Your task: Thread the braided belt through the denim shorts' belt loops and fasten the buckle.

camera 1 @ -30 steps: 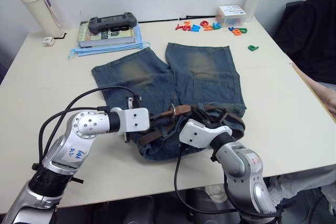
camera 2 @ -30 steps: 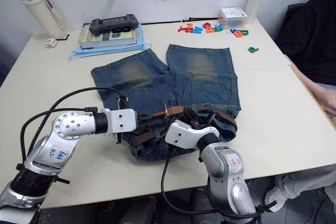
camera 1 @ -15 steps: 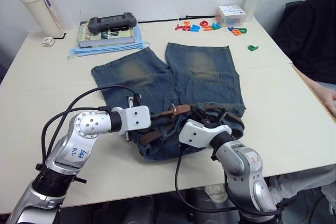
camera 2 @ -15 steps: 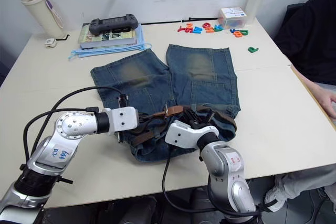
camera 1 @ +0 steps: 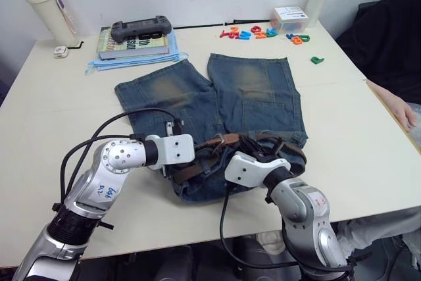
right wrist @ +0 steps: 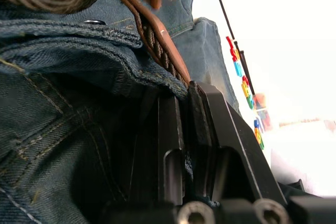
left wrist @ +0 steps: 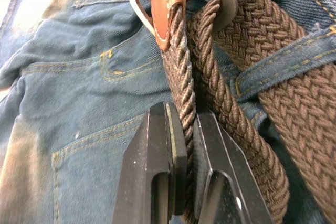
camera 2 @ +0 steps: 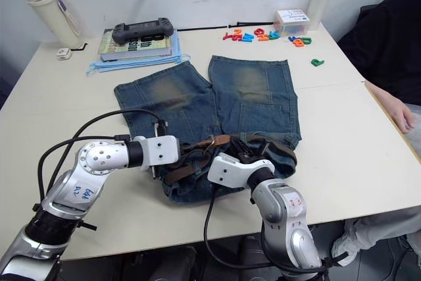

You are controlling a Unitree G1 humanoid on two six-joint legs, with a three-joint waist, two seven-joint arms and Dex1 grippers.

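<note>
Left hand (left wrist: 189,129) pinches the woven braided belt (left wrist: 210,66).

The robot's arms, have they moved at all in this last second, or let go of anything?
The left gripper, shut on the braided belt, has slid slightly toward the right gripper along the waistband. The right gripper and the denim shorts stayed as they were.

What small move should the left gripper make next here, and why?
Probably a short move of the strand it holds, toward the buckle. The left gripper is shut on the braided belt just below the buckle, where two strands pass through together, while the right gripper pinches the denim shorts at the waistband.
</note>
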